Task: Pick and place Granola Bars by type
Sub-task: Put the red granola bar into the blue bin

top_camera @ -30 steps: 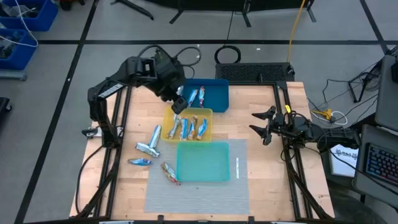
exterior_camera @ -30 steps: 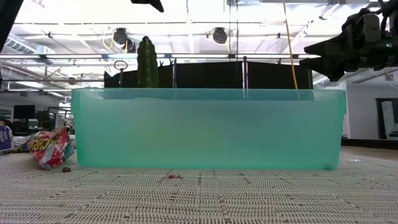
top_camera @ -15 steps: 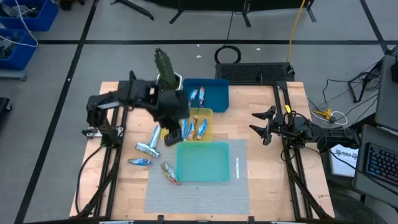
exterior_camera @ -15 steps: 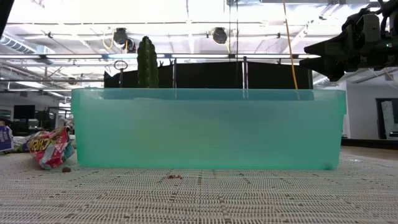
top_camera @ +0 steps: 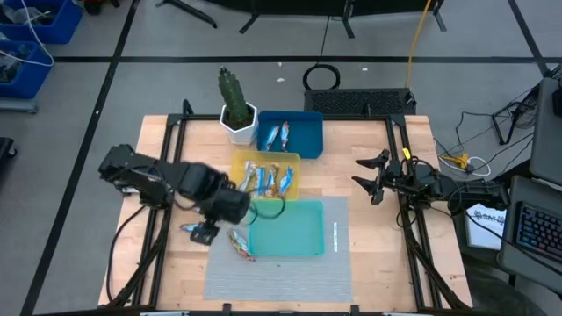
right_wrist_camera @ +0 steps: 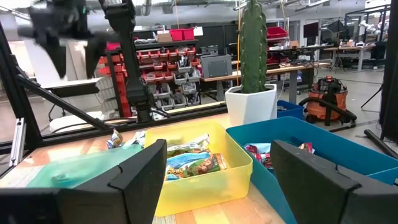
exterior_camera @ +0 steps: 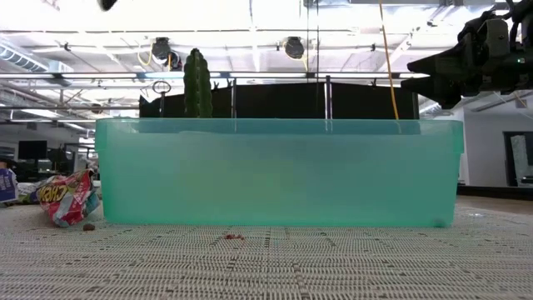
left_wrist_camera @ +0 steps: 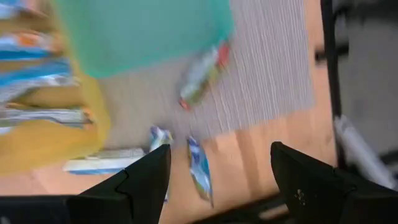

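Over the near-left tabletop, the left gripper hangs above the loose granola bars. Fingers spread wide, nothing between them, per the left wrist view.

Bars not yet sorted:
- red-and-tan bar on the grey mat, just beside the near-left corner of the teal tray; same bar in the wrist view and at mat level.
- blue bars on the bare wood left of the mat, mostly hidden under the arm from above; the wrist view shows one lying straight ahead of the fingers, a second just beside it, and a longer pale one beyond.

Already binned: several bars in the yellow tray, two in the blue tray. Teal tray appears empty.

Right gripper waits open at the right edge, well clear.

Step in hand, as I read it: descend on one loose bar. Advice:
- Pick the blue bar straight ahead; it lies apart enough for a clean grasp.
- Turn the wrist so the fingers straddle the narrow width, not the length.
- Come straight down, close at mid-length; foil is slippery, so an end grip may let it swing.
- Avoid nudging the neighbouring bar.
- Read the wrapper colour before choosing a tray; lift clear of the teal tray wall when crossing.
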